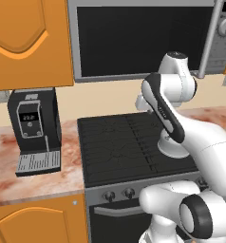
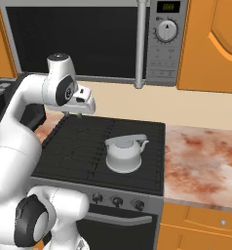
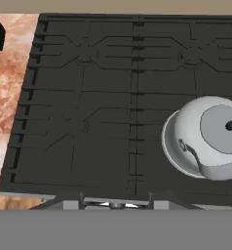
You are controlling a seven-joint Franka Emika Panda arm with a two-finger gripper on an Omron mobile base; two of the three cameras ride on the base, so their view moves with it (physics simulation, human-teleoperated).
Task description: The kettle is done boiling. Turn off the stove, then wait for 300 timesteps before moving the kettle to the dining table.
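The kettle [image 2: 123, 154] is the small silver pot that sits on the stove [image 2: 79, 146].

In the left base view, the white arm bends over the black stove [image 1: 115, 147]. The arm hides the right side of the cooktop. Two small round knobs [image 1: 117, 193] show on the grey front of the stove. A black coffee machine [image 1: 34, 130] stands on the marbled bench [image 1: 34, 182] just left of the stove. A big microwave [image 1: 143, 38] with a dark window hangs above. Orange cabinet doors [image 1: 29, 42] are on the upper left.

In the right base view, the kettle sits on the front right part of the cooktop. Its handle is slanted and points to the right. The hand of the arm [image 2: 81, 105] is up over the back left of the stove, well apart from the kettle. Three knobs [image 2: 117, 200] sit in a row on the front panel. The marbled bench [image 2: 201, 166] goes on to the right of the stove.

In the hand view, the camera looks down on the dark grates [image 3: 103, 102]. The kettle [image 3: 210, 139] is at the right side, with its round lid [image 3: 227, 128] on top. A bit of the marbled bench [image 3: 6, 97] shows at the left. One cannot tell if the fingers are wide or narrow.
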